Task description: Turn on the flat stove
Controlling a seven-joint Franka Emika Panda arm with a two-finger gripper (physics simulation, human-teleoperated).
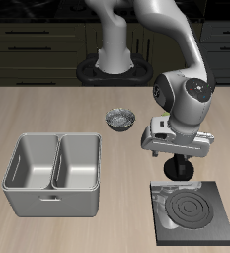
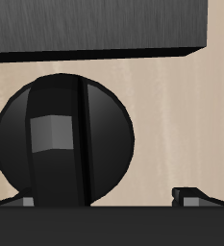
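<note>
Exterior view shows the arm (image 1: 176,59) bent forward over the table (image 1: 47,109), its gripper (image 1: 179,174) lowered at the back edge of the stove (image 1: 195,212), which lies near the table's front edge. That stove is a thin dark slab, and its ringed burner (image 1: 190,210) looks grey, not glowing. Directly under the gripper sits the knob (image 1: 179,171), largely hidden there by the hand's body. Wrist view fills with this black round knob (image 2: 65,139), its raised ridge running up the middle, and a dark fingertip at its lower left; the other fingertip shows well off to the right, so the jaws are open wide with the knob between them, not clamped. A dark slab edge (image 2: 94,29) crosses the same view beyond the knob, with pale wood between. Beside the stove, well apart from it, stands a grey tray (image 1: 53,173) with two deep basins. Farther back, near the middle of the table, a small patterned bowl (image 1: 119,120) sits alone, close to the arm's wrist but not touching it. Light wood grain covers the tabletop, and dark cabinets (image 1: 38,44) with drawer handles line the wall behind the robot's base (image 1: 114,69).
</note>
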